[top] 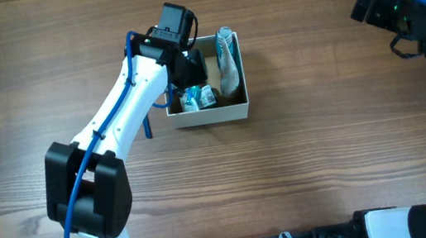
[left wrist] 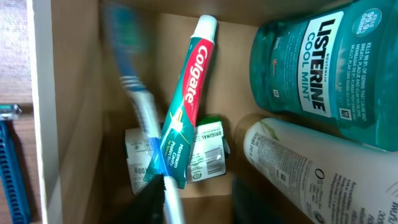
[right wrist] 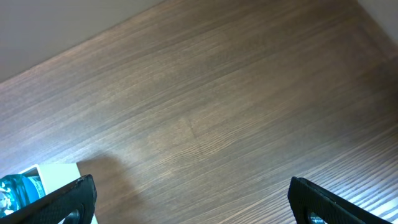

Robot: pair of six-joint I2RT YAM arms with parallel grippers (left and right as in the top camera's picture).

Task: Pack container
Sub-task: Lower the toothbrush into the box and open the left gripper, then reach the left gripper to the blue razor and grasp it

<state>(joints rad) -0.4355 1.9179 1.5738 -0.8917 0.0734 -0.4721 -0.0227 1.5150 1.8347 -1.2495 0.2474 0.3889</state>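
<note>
Left of centre on tabletop (top: 328,161): white-walled box (top: 209,118), brown inside. Reaching down into it: left hand (left wrist: 198,202), fingers spread, pinching nothing. Between those fingers, close against one: white handle of toothbrush (left wrist: 144,109), head blurred, slanting up toward box wall. Just beside it: toothpaste tube (left wrist: 189,93), lying over small green-white packets (left wrist: 208,152). Other side of box: teal mouthwash bottle (left wrist: 323,68), white bottle (left wrist: 311,174) just beside it. Well apart, far right: right hand (right wrist: 191,190), fingers wide apart, holding nothing, hovering over tabletop.
</note>
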